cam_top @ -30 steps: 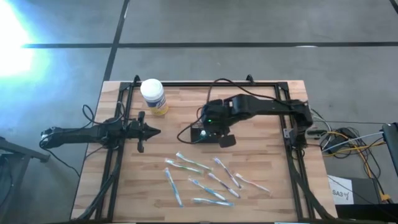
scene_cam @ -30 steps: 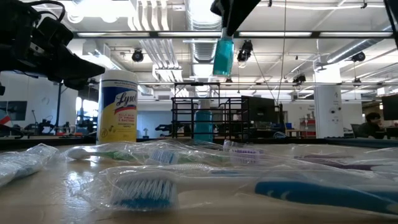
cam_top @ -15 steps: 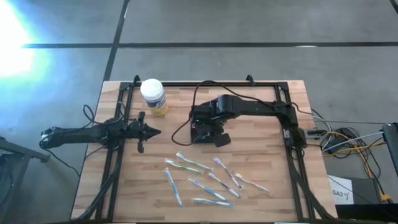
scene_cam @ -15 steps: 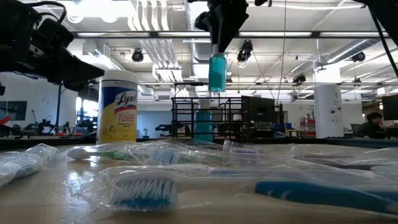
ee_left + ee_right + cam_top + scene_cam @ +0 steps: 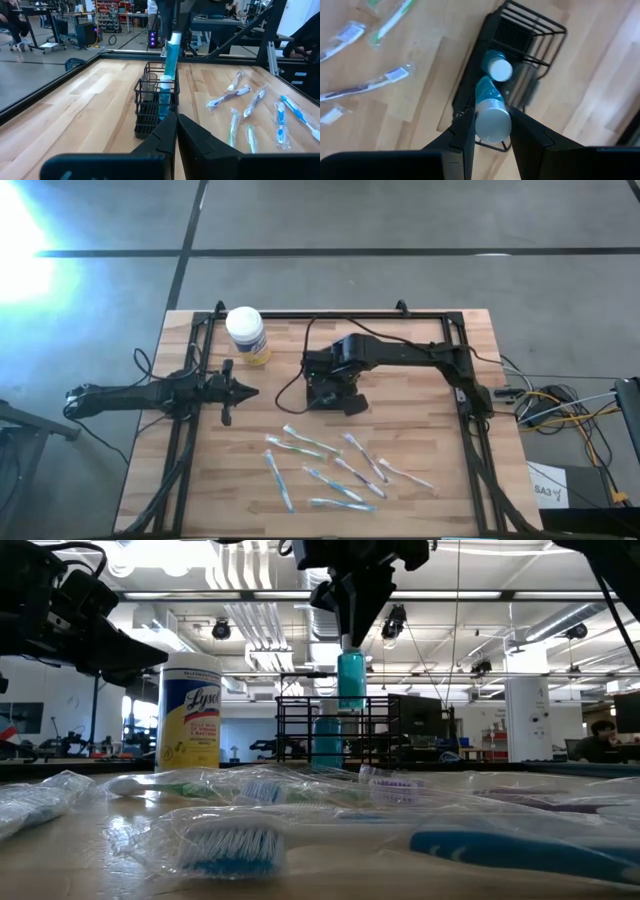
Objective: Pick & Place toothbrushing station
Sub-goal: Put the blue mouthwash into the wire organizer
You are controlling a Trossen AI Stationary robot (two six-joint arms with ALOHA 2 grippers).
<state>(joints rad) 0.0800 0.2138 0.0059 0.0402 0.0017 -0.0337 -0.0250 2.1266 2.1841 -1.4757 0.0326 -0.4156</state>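
Note:
The toothbrushing station is a black wire rack (image 5: 155, 107) standing on the wooden table's middle; it also shows in the low view (image 5: 330, 730) and the right wrist view (image 5: 520, 35). One teal tube with a white cap (image 5: 499, 69) stands in it. My right gripper (image 5: 331, 388) is above the rack, shut on a second teal tube (image 5: 351, 680). My left gripper (image 5: 250, 391) is shut and empty at the table's left, pointing at the rack. My right gripper pinches the teal tube between its two fingers (image 5: 465, 125) by its white upper end (image 5: 492, 125). The fingers come from above, pointing down. The tube hangs upright, its lower end (image 5: 168, 72) at the rack's top; whether it touches the rack I cannot tell.
A white-lidded yellow wipes jar (image 5: 246, 335) stands at the far left. Several wrapped toothbrushes (image 5: 320, 465) lie scattered on the near half of the table. A black frame (image 5: 465, 380) runs along the table's sides and far edge.
My right gripper has moved toward the table's left edge and down with the teal tube, which stays upright. The tube's lower end has come from well above the rack down to the rack's top.

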